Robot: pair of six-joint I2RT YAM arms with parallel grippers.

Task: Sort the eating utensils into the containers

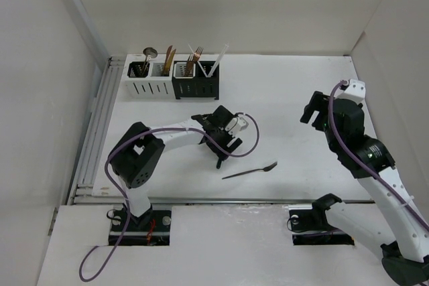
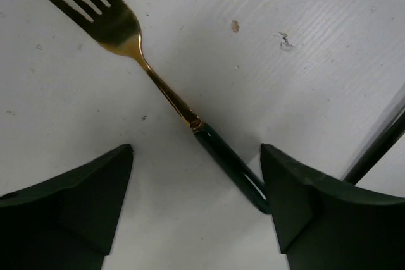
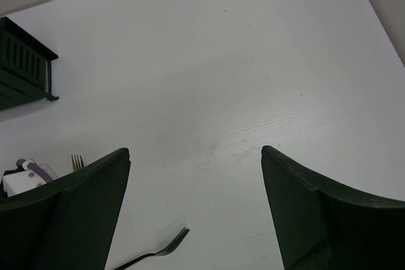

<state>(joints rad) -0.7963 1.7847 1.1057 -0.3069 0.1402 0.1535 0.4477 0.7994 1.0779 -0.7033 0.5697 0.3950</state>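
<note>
As the left wrist sees it, the fork (image 2: 212, 143) points diagonally upper-left.

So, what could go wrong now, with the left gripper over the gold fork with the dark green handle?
1. The gold fork with the dark green handle lies off-centre in the open left gripper, its handle end beside one jaw. Closing may push it aside or catch only the tip.
2. The white and black slotted containers already hold upright utensils, which the fork could strike on entry.
</note>
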